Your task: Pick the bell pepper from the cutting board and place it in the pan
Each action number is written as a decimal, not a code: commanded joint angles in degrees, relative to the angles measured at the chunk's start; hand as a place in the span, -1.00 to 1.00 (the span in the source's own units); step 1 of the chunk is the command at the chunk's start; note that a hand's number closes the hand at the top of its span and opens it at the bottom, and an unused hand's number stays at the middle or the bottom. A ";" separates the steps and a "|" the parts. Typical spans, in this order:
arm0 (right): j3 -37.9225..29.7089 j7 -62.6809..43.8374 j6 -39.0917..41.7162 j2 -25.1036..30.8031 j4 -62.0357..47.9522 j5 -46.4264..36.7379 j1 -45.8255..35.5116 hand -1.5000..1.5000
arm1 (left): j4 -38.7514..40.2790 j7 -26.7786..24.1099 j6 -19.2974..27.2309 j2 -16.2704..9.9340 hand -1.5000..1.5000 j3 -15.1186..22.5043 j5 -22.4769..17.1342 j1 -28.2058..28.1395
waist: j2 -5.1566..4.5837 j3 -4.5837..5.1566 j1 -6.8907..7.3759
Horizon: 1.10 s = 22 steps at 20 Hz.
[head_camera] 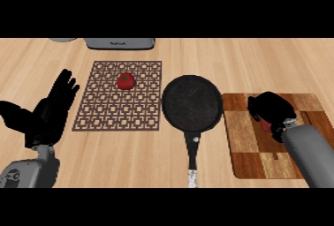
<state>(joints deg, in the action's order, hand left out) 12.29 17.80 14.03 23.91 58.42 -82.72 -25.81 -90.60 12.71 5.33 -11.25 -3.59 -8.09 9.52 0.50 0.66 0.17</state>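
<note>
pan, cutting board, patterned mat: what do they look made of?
Pan: dark metal by the look, matte and faintly speckled; handle black, ending in a shinier silvery tip.
Cutting board: wood, with light and dark brown blocks in a patchwork and visible grain, satin finish.
Mat: brown openwork lattice with the counter showing through; wood, woven fibre or plastic, hard to say which.

No legible text; illegible mark on grey appliance [120, 43].
</note>
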 commanded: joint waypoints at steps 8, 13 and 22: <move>0.21 -31.42 5.79 -23.48 7.05 10.78 0.12 1.00 | 0.69 -0.07 -1.20 0.47 0.00 1.41 0.13 0.80 | -0.33 -0.94 3.63; 8.36 -48.33 -1.27 -23.76 14.18 11.46 -6.07 1.00 | 1.40 0.81 -1.94 1.08 0.00 2.99 0.25 1.58 | 0.19 -0.69 5.75; 26.22 -80.95 -1.65 -23.89 23.15 12.20 -22.53 1.00 | 3.00 2.32 -0.26 1.81 0.00 3.29 1.38 6.61 | -0.06 -0.49 5.90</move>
<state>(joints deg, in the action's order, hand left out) 31.80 -50.47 12.27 0.26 78.90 -72.31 -42.52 -88.41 13.95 4.09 -9.71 -0.28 -7.26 13.56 0.75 0.19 5.94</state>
